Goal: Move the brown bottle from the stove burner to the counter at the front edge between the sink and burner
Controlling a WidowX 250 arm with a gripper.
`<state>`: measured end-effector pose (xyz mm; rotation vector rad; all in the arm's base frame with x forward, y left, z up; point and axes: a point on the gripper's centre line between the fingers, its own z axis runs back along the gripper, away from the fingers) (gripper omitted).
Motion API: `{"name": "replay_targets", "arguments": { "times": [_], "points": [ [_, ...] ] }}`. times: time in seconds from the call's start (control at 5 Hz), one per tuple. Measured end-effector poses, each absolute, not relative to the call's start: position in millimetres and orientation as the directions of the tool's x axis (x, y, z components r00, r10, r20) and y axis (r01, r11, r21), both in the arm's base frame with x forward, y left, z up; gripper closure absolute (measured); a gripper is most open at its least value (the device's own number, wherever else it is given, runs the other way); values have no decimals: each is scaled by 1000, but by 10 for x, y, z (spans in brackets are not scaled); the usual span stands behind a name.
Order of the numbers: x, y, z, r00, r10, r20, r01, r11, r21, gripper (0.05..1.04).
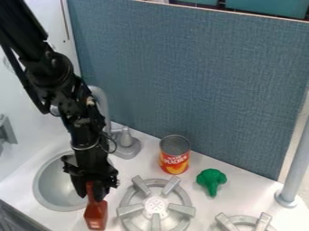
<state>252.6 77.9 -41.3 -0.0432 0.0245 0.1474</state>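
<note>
The black gripper (92,191) hangs at the lower left, over the strip of counter between the sink and the left burner. It is shut on the upper part of a reddish-brown bottle-shaped object (96,215), which stands roughly upright below it. Whether the object's base touches the counter I cannot tell. Right of the gripper, a can (175,154) with a red and yellow label stands upright near the back panel. A green broccoli-shaped toy (212,180) lies to the right of the can, its stem toward the front.
The round sink basin (53,189) is left of the gripper, with a grey faucet (126,142) behind. A raised grey burner (156,206) sits to the right, and another (244,223) at the front edge. A blue panel (193,85) and a grey post (294,167) bound the counter.
</note>
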Motion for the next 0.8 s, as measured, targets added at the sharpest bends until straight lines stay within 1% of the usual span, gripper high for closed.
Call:
{"name": "replay_targets", "arguments": {
  "times": [0.2,0.4,0.6,0.8],
  "points": [
    [2597,789,-330,987,163,-7,-163,986,-40,115],
    [2654,703,-150,986,164,-15,-164,986,-4,81],
    [2825,436,371,991,107,76,-110,993,37,83],
    [2886,182,602,993,18,116,-21,1000,24,83]
  ]
}}
